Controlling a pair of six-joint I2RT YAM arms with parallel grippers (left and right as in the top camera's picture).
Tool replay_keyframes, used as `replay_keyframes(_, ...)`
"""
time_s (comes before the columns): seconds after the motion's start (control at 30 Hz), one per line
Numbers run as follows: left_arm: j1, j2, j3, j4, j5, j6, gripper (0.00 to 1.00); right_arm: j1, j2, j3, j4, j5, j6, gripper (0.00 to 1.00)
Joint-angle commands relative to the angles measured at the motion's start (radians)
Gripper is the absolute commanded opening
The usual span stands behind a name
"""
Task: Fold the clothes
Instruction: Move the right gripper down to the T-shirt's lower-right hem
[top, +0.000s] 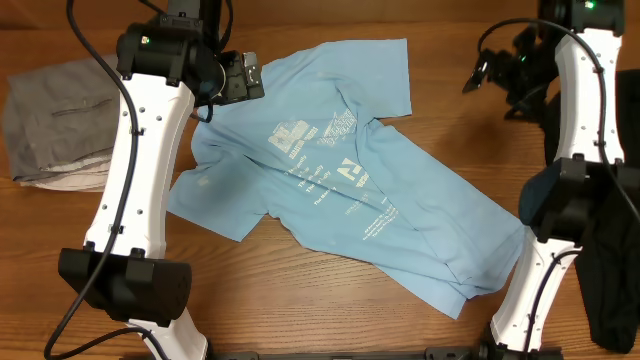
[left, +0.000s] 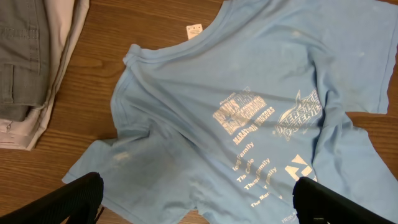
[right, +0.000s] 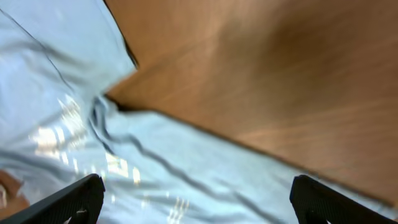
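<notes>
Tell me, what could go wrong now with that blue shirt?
The T-shirt lies skewed and rumpled, so any fold could lock in creases. Its lower hem lies close to the right arm, where it might snag. The grey folded pile near the left gripper could get grabbed by mistake.

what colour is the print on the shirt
White, on the blue shirt; clearest in left wrist view.
</notes>
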Motion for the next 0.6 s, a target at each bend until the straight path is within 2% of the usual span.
replay_keyframes(0.0, 0.004, 0.011, 0.0, -0.002, 0.008, -0.006, 1.0, -0.002, -0.12, -0.152, 0.0, 0.003, -0.01, 1.0)
replay_keyframes(0.1, 0.004, 0.011, 0.0, -0.002, 0.008, -0.006, 1.0, -0.002, -0.216, -0.319, 0.0, 0.085, -0.002, 1.0)
replay_keyframes(0.3, 0.004, 0.011, 0.0, -0.002, 0.008, -0.006, 1.0, 0.013, -0.48, -0.675, 0.001, 0.104, 0.014, 1.0)
replay_keyframes(0.57, 0.004, 0.011, 0.0, -0.002, 0.008, -0.006, 1.0, 0.079, -0.792, -1.0, 0.077, 0.183, 0.092, 1.0)
